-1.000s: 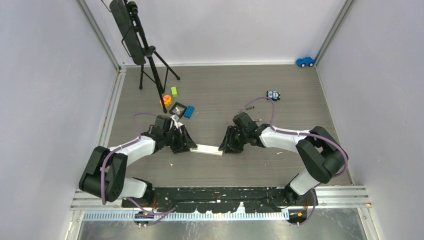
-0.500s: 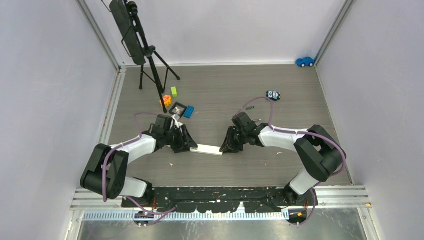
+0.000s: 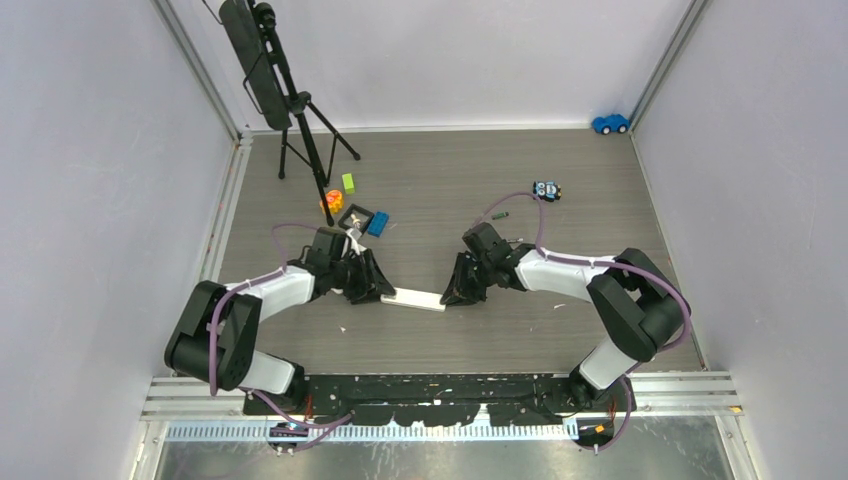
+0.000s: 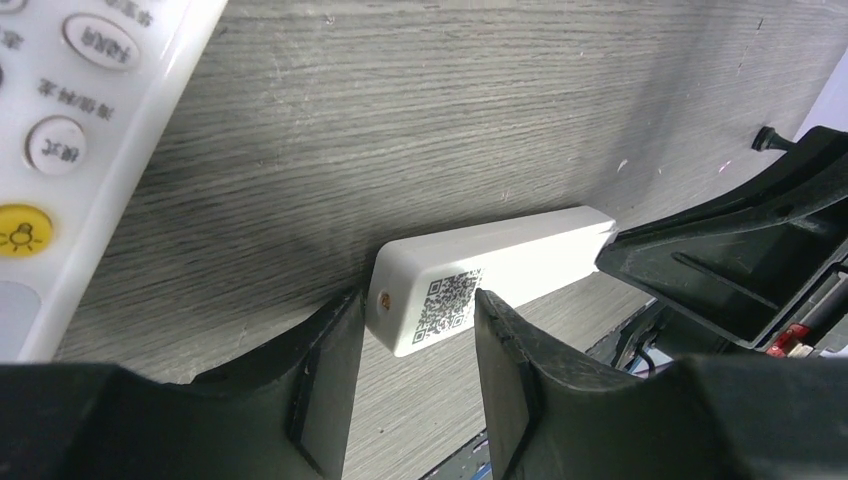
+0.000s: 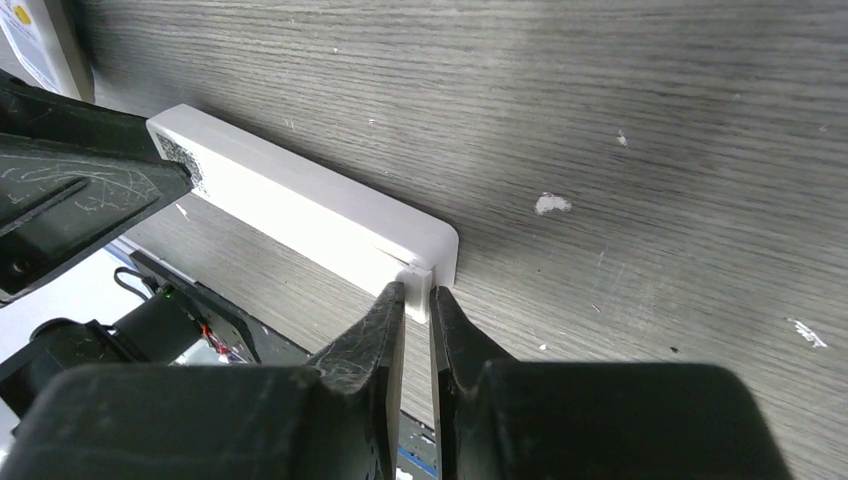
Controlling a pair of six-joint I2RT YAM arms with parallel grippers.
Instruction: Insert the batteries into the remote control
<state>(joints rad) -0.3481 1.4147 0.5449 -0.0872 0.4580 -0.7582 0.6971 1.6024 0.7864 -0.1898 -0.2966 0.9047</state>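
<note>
while the remote control (image 3: 418,298) is lying flat, long axis running left-right between the arms, left gripper (image 4: 418,315) is part open around its left end. right gripper (image 5: 412,300) is sitting nearly closed at the right-end seam, can't tell if pinching. battery (image 3: 499,215) is lying behind, nearer the right arm.

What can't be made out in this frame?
- Battery: top view, too small to read its ends.
- Second remote: left wrist view, cut off by the frame's left edge.
- White remote: right wrist view, the right gripper hides whether its end seam is pinched.
</note>
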